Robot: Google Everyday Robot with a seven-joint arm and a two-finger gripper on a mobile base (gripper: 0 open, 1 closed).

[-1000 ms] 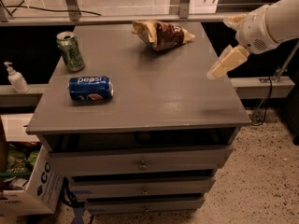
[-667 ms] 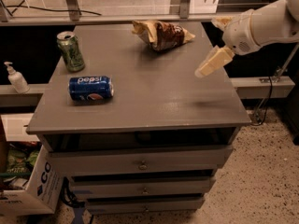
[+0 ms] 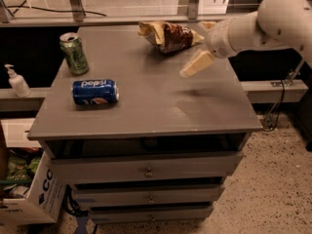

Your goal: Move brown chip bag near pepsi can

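Brown chip bag (image 3: 168, 36) is not yet grasped: the gripper (image 3: 196, 65) hovers just in front and right of it, holding nothing; it stands fully open. It has swung left from the table's (image 3: 161, 116) right side, so the reach is closing. The bag lies at the far edge, its long axis running left-right, well apart from the pepsi can (image 3: 95, 91).

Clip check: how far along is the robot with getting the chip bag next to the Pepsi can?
Done: nothing yet. The crinkled brown chip bag lies at the far edge of the grey cabinet top, well apart from the blue pepsi can, which lies on its side near the front left. In hand: the cream pincer hovers just in front of the bag, apparently not holding it. Left: grasp the bag, carry it over, set it beside the can.
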